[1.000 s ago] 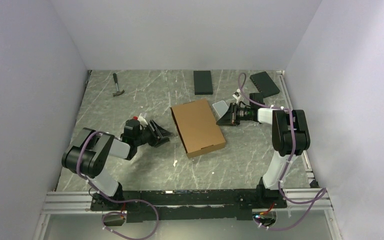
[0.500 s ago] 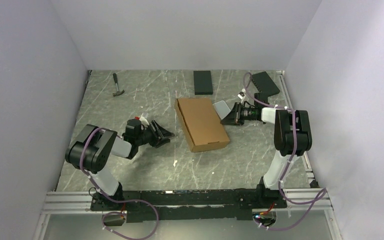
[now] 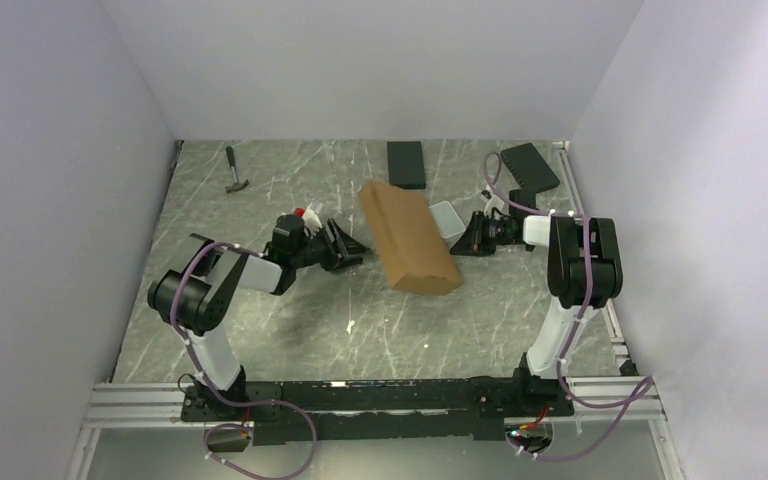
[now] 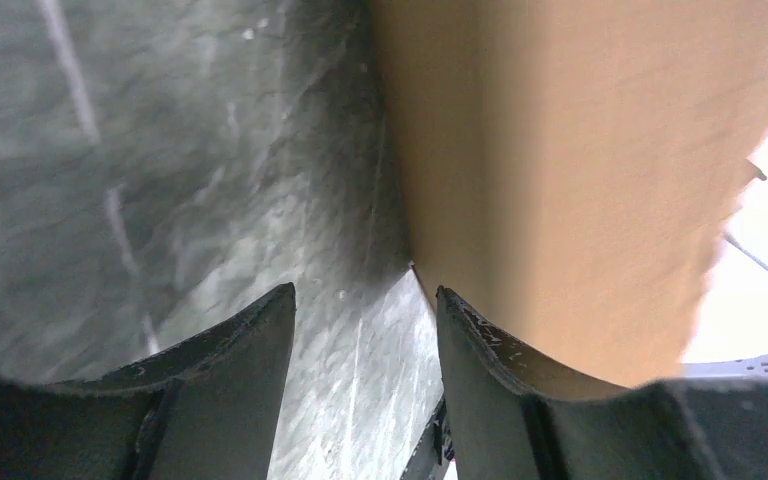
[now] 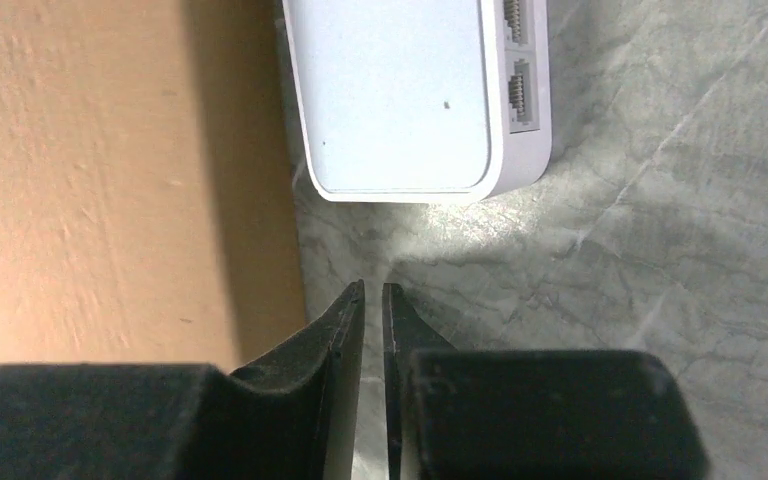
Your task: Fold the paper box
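Note:
The paper box is a closed brown cardboard mailer in the middle of the table, tipped up on one long edge and leaning right. My left gripper is held low over the table just left of it, open and empty. In the left wrist view the box rises right past the gripper, whose right fingertip sits at the box's bottom edge. My right gripper is shut and empty, on the box's right side. In the right wrist view the gripper points at the table between the box and the white network device.
A small white network device lies against the box's right side, also in the right wrist view. Two black slabs lie at the back, and a hammer at the back left. White walls enclose the table.
The box has slid toward the back right and tipped up from flat onto its edge. My left gripper has moved right, up to the box. My right gripper has drawn back slightly to the right.

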Motion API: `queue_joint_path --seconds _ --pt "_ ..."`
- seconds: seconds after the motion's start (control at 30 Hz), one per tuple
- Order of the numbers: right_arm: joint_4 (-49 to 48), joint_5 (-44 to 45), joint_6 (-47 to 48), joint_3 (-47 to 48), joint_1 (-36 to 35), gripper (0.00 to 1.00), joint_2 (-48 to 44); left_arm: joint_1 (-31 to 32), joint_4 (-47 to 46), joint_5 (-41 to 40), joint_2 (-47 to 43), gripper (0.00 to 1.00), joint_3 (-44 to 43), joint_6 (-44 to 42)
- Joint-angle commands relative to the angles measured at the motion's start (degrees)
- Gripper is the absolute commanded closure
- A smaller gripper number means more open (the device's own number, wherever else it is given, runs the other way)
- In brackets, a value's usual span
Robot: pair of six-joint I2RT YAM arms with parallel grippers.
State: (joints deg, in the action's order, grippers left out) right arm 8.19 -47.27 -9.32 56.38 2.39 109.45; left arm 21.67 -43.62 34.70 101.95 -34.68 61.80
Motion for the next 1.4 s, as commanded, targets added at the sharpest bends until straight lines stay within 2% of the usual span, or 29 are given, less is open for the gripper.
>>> queue_joint_path --seconds 0.0,0.17,0.33,0.47,0.53,0.57,0.63,0.7,0.77,0.83,0.93,1.03,1.17,1.27,1.33,1.37 --pt "1.5 3.8 3.8 0.6 -1.0 0.83 -3.2 2.4 4.1 0.6 1.0 0.41 -4.9 -2.8" --pt "1.9 4.1 5.1 0.7 -1.9 0.82 -5.4 4.7 7.1 0.5 1.9 0.41 -9.9 -4.0" --pt "3.4 5.9 7.4 1.9 -2.1 0.81 -8.4 5.1 7.8 -0.1 0.5 0.41 -10.0 -3.9" --pt "4.4 11.4 13.0 3.2 -2.1 0.76 -16.0 5.1 7.9 -0.3 -0.6 0.41 -9.8 -3.8" --pt "3.4 13.6 15.2 2.9 -2.2 0.63 -21.6 5.1 8.1 0.0 -0.4 0.41 -10.4 -3.9" --pt "2.7 12.7 15.6 2.7 -2.1 0.52 -24.5 5.1 8.0 0.1 -0.2 0.41 -10.7 -3.9" --pt "1.2 6.0 14.9 2.0 -2.1 0.3 -28.8 5.2 7.9 0.6 0.4 0.41 -11.4 -3.6" --pt "0.2 -2.5 11.1 2.8 -5.6 0.11 -30.0 5.4 8.0 0.9 1.1 0.41 -12.1 -3.4" --pt "2.2 -5.0 8.0 5.9 -10.3 0.01 -28.6 5.6 8.3 1.1 1.6 0.41 -12.9 -3.4" --pt "7.1 1.0 8.7 10.5 -16.1 0.0 -26.0 6.0 9.3 1.1 1.6 0.41 -13.7 -3.8" --pt "11.5 8.2 8.2 15.6 -20.8 0.0 -21.8 6.3 10.6 0.7 0.9 0.41 -14.3 -4.3" --pt "13.4 13.7 7.2 17.8 -23.1 0.0 -18.9 6.5 11.1 0.5 0.5 0.41 -14.6 -4.4" --pt "13.1 15.9 6.5 16.4 -23.8 0.01 -17.4 6.8 11.1 0.8 0.9 0.41 -15.4 -4.3" --pt "12.2 15.8 6.2 13.9 -23.7 0.06 -17.4 7.0 11.3 1.1 1.0 0.41 -15.8 -4.5" --pt "11.4 14.9 5.6 11.7 -23.0 0.15 -18.2 6.9 11.1 1.0 0.7 0.4 -15.6 -4.5" --pt "10.5 13.9 4.9 10.8 -22.3 0.24 -19.0 6.9 10.9 0.9 0.1 0.4 -15.1 -4.5"
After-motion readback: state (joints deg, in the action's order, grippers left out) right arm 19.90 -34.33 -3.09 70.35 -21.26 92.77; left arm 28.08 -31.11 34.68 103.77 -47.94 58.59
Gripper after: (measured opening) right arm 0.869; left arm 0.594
